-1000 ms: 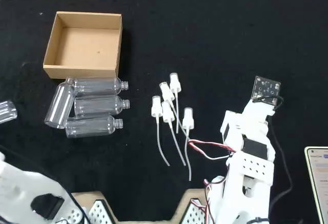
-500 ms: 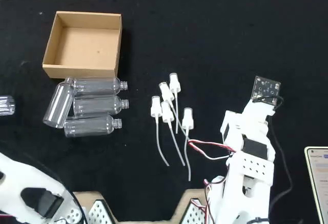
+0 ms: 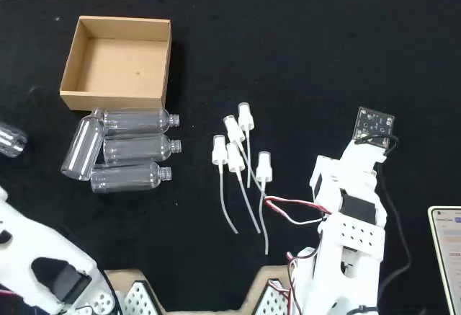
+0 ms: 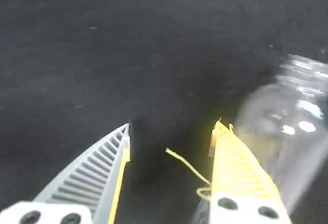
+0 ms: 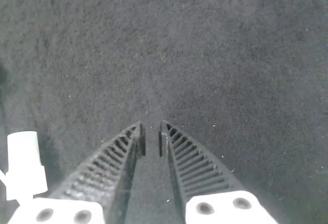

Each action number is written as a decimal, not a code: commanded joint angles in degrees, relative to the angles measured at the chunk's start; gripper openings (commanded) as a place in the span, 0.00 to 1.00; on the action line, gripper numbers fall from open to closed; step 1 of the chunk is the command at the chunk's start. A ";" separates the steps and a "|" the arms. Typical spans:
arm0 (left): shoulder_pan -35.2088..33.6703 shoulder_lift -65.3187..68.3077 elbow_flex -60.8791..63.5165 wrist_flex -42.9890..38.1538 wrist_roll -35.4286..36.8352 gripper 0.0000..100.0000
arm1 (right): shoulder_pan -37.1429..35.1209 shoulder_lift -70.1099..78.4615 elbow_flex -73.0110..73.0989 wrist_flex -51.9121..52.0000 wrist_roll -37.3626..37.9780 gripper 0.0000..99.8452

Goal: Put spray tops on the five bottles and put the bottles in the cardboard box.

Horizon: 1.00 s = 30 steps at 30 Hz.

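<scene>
The left claw gapes wide and empty, with the stray bottle just outside its yellow finger, not between. Closing here would likely leave it lying on the table. The high view places it well apart from the four bottles beside the cardboard box. The right claw is nearly closed on nothing, near a spray top.

Flat, even light from above; the black table swallows it, shadows barely showing. Soft glints run along the clear bottles, and hard glare spots hit the lone bottle beside the left pincer.
</scene>
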 commanded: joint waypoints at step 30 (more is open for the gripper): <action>19.30 8.62 -27.91 3.08 -2.20 0.31 | -0.53 -1.27 -0.40 -2.20 0.62 0.06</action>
